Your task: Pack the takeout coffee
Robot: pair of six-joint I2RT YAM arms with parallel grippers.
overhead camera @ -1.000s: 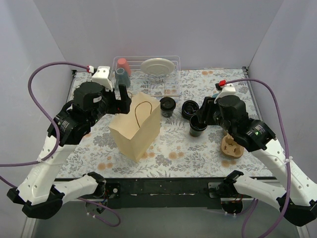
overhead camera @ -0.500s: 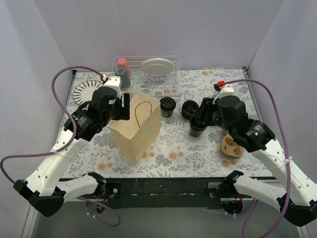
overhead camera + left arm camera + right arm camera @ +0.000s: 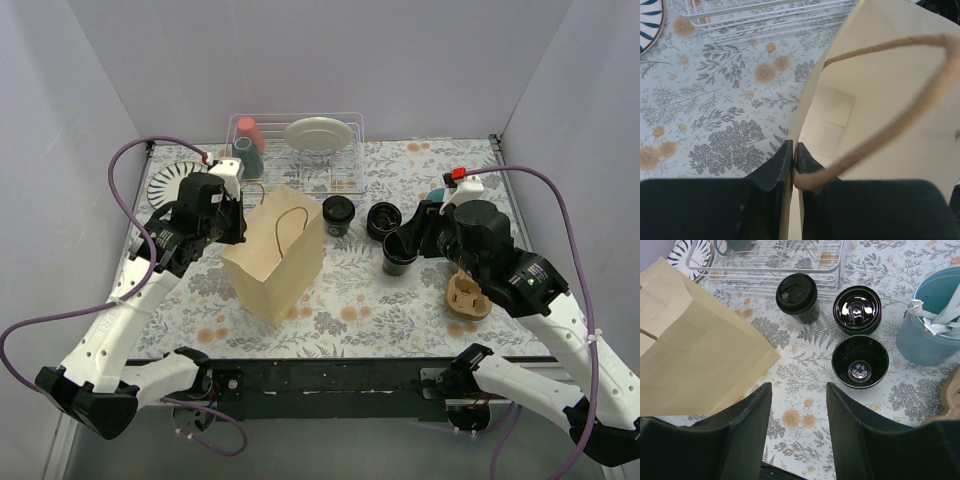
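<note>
Flowered tabletop (image 3: 360, 292), near edge cut off by the arm bases. Left gripper (image 3: 793, 151) pinched nearly closed on the rim of the brown paper bag (image 3: 275, 255), bag floor mostly hidden. Right gripper (image 3: 798, 390) half open, empty, near the open black cup (image 3: 860, 361); lidded black cup (image 3: 797, 294) just beside the bag, both outside it.

Before you: two black cups, one lidded cup (image 3: 796, 296) and one open cup (image 3: 860, 361); one loose lid (image 3: 857, 309); one paper bag (image 3: 275, 262); one wire rack (image 3: 338, 178); two plates, a cream plate (image 3: 318, 133) and a striped plate (image 3: 165, 183); two tumblers, a red tumbler (image 3: 249, 131) and a teal tumbler (image 3: 248, 159); one blue cup (image 3: 932, 325).
</note>
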